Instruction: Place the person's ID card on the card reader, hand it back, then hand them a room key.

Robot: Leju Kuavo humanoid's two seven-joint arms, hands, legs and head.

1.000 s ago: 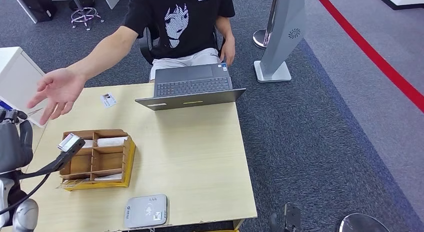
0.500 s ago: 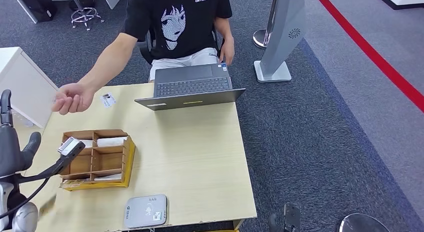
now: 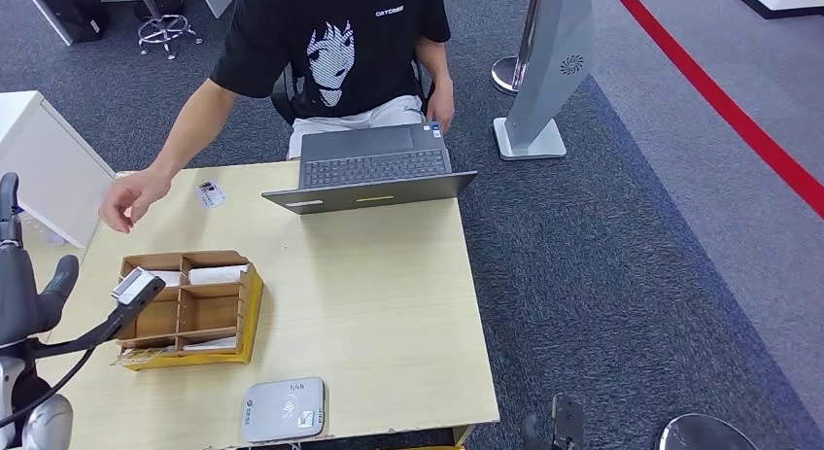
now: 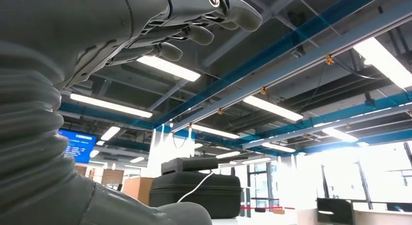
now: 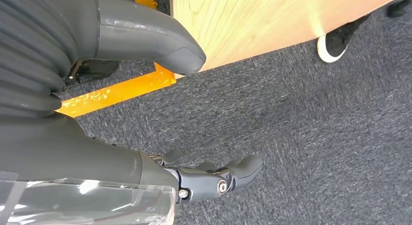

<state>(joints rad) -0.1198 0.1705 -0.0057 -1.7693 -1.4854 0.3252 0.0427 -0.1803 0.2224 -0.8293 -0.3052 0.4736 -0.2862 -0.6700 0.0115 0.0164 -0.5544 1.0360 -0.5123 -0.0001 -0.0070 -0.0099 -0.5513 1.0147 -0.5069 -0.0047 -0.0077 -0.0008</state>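
Observation:
A small ID card [image 3: 210,192] lies on the wooden table [image 3: 389,294] at its far left, beside the laptop. The grey card reader [image 3: 284,409] sits at the near edge. A wooden divided box [image 3: 189,304] holds white cards [image 3: 216,274] in its far compartments. My left hand [image 3: 29,285] is raised off the table's left side; its fingers [image 4: 194,33] are spread against the ceiling and hold nothing. My right hand [image 5: 111,157] hangs below the table edge [image 5: 252,16] over the carpet, fingers apart and empty. The person's hand [image 3: 131,197] hovers over the far left corner; whether it holds a card, I cannot tell.
An open grey laptop [image 3: 374,168] stands at the far edge in front of the seated person [image 3: 335,51]. A white cabinet [image 3: 39,163] is left of the table. A grey stand [image 3: 544,71] rises at the back right on the carpet.
The person's open hand, stretched toward my left hand, closed and drew back down to the table's far left corner. My left hand turned, its fingers now pointing up.

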